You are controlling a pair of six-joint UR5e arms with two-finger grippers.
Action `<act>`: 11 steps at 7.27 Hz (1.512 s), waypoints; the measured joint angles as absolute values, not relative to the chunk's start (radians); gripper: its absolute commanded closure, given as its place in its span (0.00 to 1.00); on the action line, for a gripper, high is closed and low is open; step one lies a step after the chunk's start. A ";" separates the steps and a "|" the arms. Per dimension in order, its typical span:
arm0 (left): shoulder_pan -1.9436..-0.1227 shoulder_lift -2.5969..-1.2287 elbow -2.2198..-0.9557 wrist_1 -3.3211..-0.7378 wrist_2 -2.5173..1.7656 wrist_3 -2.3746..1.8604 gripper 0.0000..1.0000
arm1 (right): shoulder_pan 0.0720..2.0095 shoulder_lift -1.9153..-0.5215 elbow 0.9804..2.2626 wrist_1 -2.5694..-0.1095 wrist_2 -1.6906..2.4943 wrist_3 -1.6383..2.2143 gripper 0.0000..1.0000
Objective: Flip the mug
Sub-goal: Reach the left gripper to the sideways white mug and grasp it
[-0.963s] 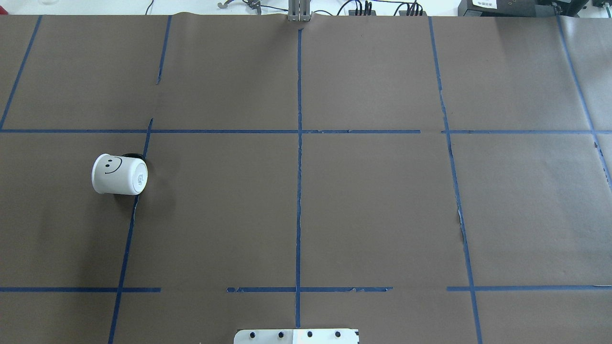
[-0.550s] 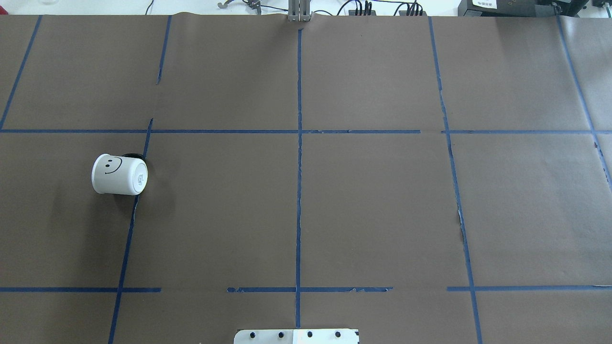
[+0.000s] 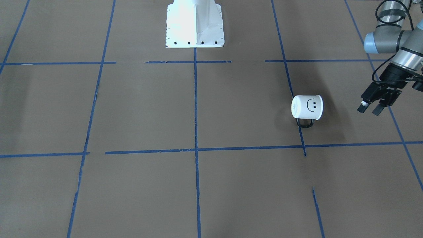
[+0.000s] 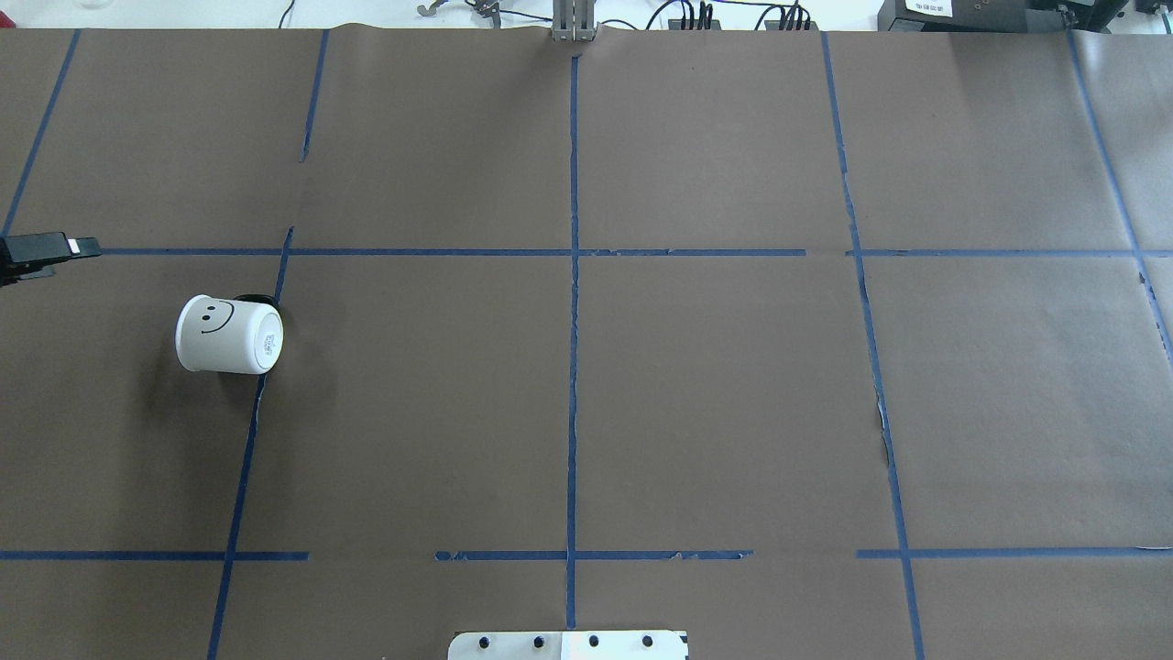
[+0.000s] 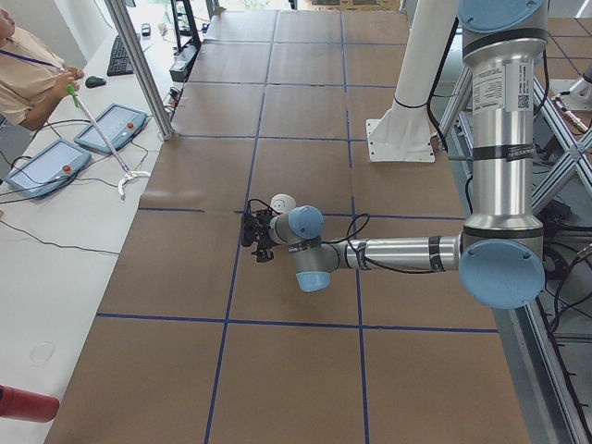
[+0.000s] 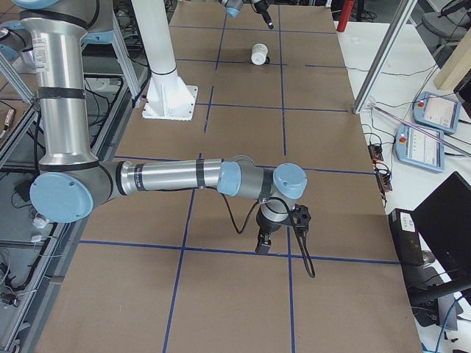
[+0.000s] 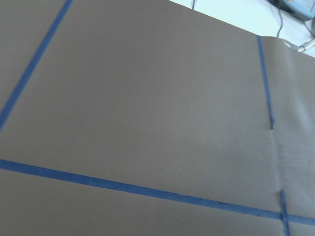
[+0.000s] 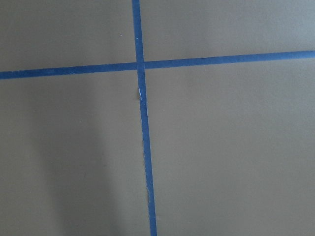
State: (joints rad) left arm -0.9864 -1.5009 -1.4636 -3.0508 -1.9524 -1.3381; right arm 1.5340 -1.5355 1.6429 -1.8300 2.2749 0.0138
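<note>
White enamel smiley-faced mug (image 3: 307,107) lies on its side on the brown-paper counter (image 3: 231,109), mouth turned toward the left jaws, apart and near, likely for a rim grasp; the right jaws are apart too.

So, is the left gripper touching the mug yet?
Apart. The front-facing view shows bare brown paper between the left gripper and the mug.

You've got silver tubes and pale-blue joint caps on the left arm (image 5: 407,252), a white label sticker (image 5: 490,88) on the thick tube, a black cable (image 5: 356,222) looping alongside, a black left gripper (image 3: 370,110), and a white pedestal (image 3: 195,23) dotted with dark screws.
</note>
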 measured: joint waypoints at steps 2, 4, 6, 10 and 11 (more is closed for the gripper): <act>-0.913 -1.556 -1.386 -3.252 -1.951 -1.435 0.00 | 1.534 -1.535 1.643 -1.830 2.275 0.014 0.00; -0.851 -1.588 -1.312 -3.415 -1.947 -1.483 0.00 | 1.534 -1.535 1.643 -1.830 2.275 0.014 0.00; -0.797 -1.620 -1.238 -3.530 -1.926 -1.505 0.03 | 1.534 -1.535 1.642 -1.830 2.275 0.014 0.00; -0.712 -1.683 -1.173 -3.643 -1.837 -1.589 0.52 | 1.534 -1.535 1.643 -1.830 2.275 0.014 0.00; -0.704 -1.692 -1.166 -3.658 -1.827 -1.606 0.95 | 1.534 -1.536 1.643 -1.830 2.275 0.014 0.00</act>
